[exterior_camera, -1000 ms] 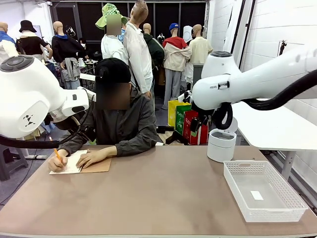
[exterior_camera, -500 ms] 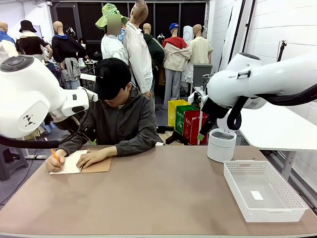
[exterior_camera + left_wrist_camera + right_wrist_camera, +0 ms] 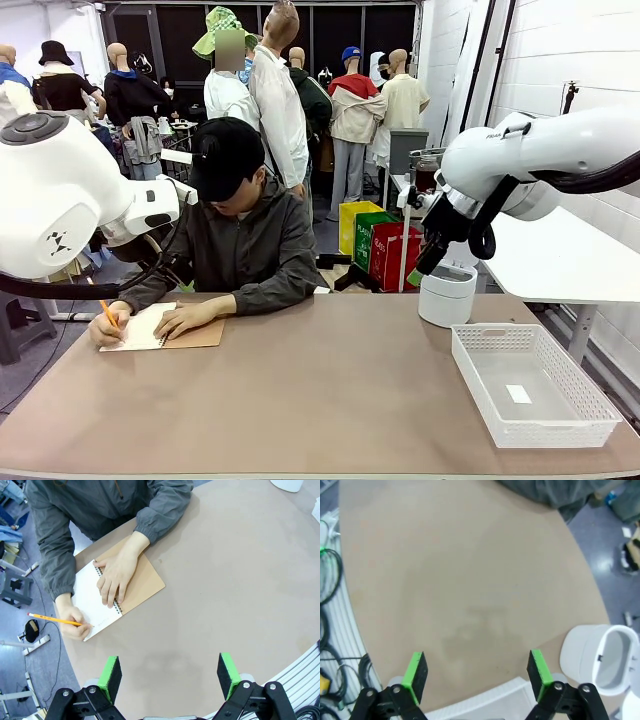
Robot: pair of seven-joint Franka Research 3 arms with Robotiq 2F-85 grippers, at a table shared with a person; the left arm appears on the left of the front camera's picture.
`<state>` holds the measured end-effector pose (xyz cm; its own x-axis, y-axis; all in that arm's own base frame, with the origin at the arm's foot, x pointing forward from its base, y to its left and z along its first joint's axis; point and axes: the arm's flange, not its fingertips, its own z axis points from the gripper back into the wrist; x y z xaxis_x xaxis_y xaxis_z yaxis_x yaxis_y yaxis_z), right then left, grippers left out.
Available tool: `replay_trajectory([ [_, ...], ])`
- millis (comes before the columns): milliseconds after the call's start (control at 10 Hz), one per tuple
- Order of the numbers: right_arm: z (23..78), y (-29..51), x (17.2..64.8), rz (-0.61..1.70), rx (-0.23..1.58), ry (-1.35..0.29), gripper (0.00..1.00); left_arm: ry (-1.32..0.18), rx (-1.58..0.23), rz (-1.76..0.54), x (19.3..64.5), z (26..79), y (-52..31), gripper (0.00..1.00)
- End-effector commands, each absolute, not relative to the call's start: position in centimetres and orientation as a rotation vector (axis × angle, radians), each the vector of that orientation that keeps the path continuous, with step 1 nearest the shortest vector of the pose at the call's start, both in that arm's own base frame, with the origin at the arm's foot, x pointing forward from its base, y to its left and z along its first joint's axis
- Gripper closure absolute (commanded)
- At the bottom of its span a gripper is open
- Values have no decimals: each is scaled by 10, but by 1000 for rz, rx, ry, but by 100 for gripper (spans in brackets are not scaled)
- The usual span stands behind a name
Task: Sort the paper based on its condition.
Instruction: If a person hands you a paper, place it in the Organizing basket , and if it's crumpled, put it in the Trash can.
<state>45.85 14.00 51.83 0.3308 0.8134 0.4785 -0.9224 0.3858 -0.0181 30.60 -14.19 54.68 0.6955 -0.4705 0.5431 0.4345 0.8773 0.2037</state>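
The paper for sorting is out of view. A person at the far left of the table writes with a pencil on the white page of a tan-covered spiral notebook, one hand resting flat on it. My left gripper hangs open high above the table, near the notebook, with nothing between its green pads. My right gripper is also open and empty, high over the table's right side. In the front view the right arm reaches in from the upper right and the left arm bulks at the left.
A white plastic basket sits at the table's right, with a small white slip on its floor. A white cylindrical bin stands behind it, seen open-topped as the bin in the right wrist view. Brown tabletop spreads across the middle.
My right arm has swung rightward and back, its wrist turning so that the gripper slants down-left beside the white bin. The person keeps writing. The left arm has not moved.
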Motion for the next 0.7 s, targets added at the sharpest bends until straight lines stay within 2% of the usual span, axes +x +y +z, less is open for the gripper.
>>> replay_trajectory([
  [0,514,137,460,1196,343,-499,0,-620,66,-517,306,547,-141,0],
  [400,511,143,454,1229,389,-642,0,-620,66,-517,306,547,-141,0],
  [600,511,149,453,1279,410,-662,0,-620,66,-517,306,547,-141,0],
])
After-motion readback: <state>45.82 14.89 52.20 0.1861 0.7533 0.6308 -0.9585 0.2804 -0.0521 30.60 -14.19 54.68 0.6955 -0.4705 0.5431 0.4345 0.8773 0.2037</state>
